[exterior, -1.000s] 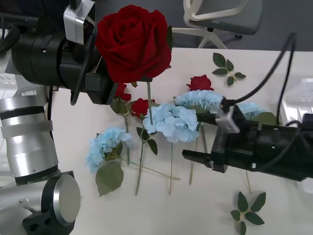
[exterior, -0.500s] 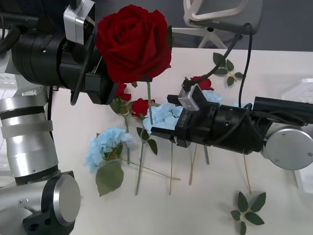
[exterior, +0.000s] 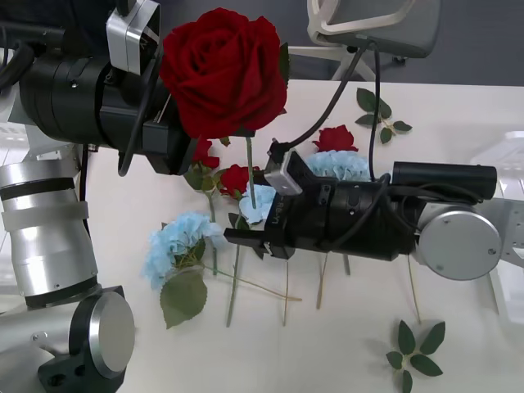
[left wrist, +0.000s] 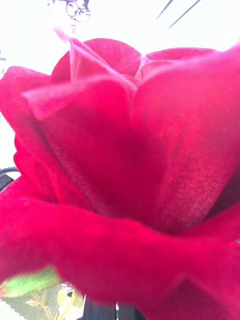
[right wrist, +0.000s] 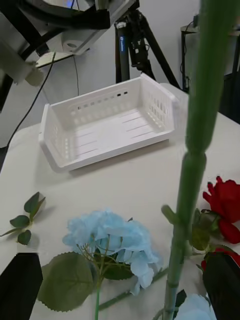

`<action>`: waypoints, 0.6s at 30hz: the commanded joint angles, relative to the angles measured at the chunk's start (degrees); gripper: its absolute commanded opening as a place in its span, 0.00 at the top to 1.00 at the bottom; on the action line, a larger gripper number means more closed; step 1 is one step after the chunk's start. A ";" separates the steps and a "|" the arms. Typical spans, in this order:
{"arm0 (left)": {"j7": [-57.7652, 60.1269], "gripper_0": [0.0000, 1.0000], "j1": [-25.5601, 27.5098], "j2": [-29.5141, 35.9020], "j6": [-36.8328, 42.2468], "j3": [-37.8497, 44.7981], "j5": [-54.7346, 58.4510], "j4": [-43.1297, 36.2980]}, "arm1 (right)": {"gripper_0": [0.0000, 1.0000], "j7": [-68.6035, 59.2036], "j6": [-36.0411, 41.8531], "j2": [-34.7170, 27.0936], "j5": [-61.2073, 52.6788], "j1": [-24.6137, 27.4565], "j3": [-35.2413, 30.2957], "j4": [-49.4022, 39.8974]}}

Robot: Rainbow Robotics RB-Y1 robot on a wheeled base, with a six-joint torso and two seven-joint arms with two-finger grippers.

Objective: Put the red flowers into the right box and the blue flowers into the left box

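A red rose [exterior: 223, 70] is held high by my left gripper [exterior: 173, 137], shut just under the bloom [left wrist: 120, 175]. Its stem [exterior: 250, 176] hangs straight down. My right gripper [exterior: 246, 243] has reached across the table and stands open, its black fingers [right wrist: 20, 285] on either side of that stem [right wrist: 192, 190]. Other red flowers [exterior: 334, 137] and blue flowers [exterior: 180, 241] lie on the table under the right arm, and one blue head [right wrist: 112, 235] lies just past the fingers. The left box [right wrist: 100, 157] lies beyond them. The right box [exterior: 508, 147] sits at the table's right edge.
Loose green leaf sprigs lie at the back right [exterior: 381, 110] and the front right [exterior: 413, 352]. An office chair [exterior: 368, 24] stands behind the table. A black tripod [right wrist: 135, 45] stands behind the left box.
My right arm has swept left over the flowers on the table until its open fingers flank the hanging stem. The left arm and its rose have not moved.
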 commanded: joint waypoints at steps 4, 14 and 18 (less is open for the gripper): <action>-2.05 1.00 -1.57 0.30 0.16 -0.31 0.02 -0.73 | 0.14 -0.47 -0.43 1.14 -0.60 -1.24 -0.75 -0.17; -2.05 1.00 -1.57 0.30 0.16 -0.31 0.02 -0.73 | 1.00 -0.38 -0.78 1.32 -0.52 -1.24 -0.75 0.19; -2.05 1.00 -1.57 0.30 0.16 -0.31 0.02 -0.73 | 1.00 -0.47 -0.87 1.40 -0.52 -1.24 -1.10 0.27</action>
